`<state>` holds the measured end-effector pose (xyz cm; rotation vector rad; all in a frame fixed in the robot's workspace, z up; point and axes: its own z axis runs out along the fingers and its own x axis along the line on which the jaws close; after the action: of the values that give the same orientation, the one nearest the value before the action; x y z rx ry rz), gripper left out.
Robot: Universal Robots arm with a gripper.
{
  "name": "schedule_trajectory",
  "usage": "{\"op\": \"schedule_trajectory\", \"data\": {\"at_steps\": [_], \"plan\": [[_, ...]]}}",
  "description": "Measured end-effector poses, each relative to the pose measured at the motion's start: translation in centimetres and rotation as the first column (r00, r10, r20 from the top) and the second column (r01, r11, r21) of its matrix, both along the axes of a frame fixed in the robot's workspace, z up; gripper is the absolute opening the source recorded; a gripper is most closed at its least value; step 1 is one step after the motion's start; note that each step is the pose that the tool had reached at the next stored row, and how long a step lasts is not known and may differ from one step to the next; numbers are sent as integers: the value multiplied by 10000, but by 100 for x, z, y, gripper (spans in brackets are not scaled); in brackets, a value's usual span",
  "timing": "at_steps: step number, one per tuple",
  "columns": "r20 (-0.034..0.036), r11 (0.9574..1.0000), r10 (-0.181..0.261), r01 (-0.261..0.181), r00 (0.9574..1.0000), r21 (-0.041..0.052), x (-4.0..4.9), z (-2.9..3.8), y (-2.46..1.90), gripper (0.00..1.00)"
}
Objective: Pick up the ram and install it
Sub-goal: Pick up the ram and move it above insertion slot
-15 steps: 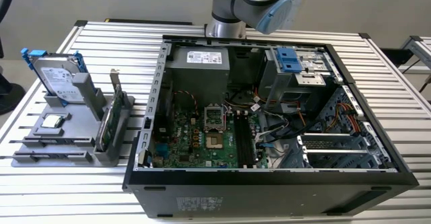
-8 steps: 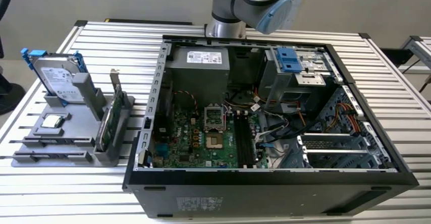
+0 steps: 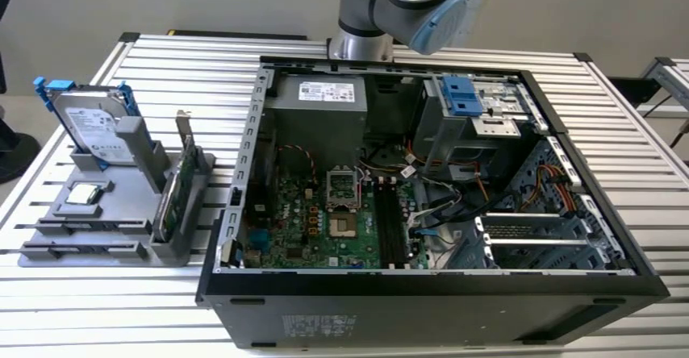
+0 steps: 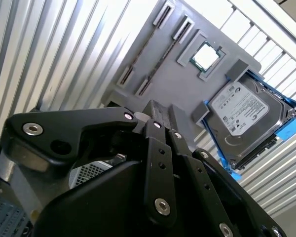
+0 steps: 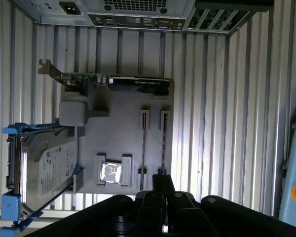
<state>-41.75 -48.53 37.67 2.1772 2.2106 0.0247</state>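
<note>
Arm's (image 3: 409,3) up over the worktop (image 3: 161,60), and both wrist views look down on the grey holder (image 5: 118,128). The gripper (image 5: 163,181) hangs above one edge of that holder. Its fingers (image 4: 158,109) are pressed together with nothing between them.

The ram (image 5: 164,143) is seated on edge in the holder's outermost slot, roughly in line with the gripper tip and clear of it. A second stick (image 5: 143,143) stands in the next slot inward, parallel and just beside it. Further in on the holder, the processor chip (image 5: 111,173) lies flat in its pocket.

At the holder's far side from the ram, the hard drive (image 5: 49,163) with blue rails leans in its cradle. The expansion card (image 5: 113,81) stands along the holder's edge nearest the computer case (image 3: 431,293). That case lies open, just beside the holder on the exterior view's right.
</note>
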Motion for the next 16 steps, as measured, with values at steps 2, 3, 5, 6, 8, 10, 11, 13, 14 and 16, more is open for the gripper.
{"op": "schedule_trajectory", "data": {"at_steps": [2, 3, 5, 6, 8, 10, 11, 13, 14, 16], "plan": [[-11, 9999, -134, 134, 9999, 0, 0, 0, 0, 0], [-16, 9998, -197, 197, 9998, 0, -1, 0, 0, 0], [-26, 9995, -316, 316, 9995, 0, -1, 0, 0, 0], [-31, 9993, -371, 371, 9993, -1, -1, 0, 0, 0], [-34, 9990, -444, 444, 9990, 0, -2, 0, 0, 0], [-34, 9990, -446, 446, 9990, 0, -1, 0, 0, 0], [-35, 9990, -446, 446, 9990, 1, -2, 0, 0, 0], [-34, 9990, -446, 446, 9990, 4, -1, 0, 0, 0], [-34, 9990, -445, 445, 9990, 4, -1, 0, -1, 0], [-34, 9990, -445, 445, 9990, 7, -1, 0, 0, 0]]}}
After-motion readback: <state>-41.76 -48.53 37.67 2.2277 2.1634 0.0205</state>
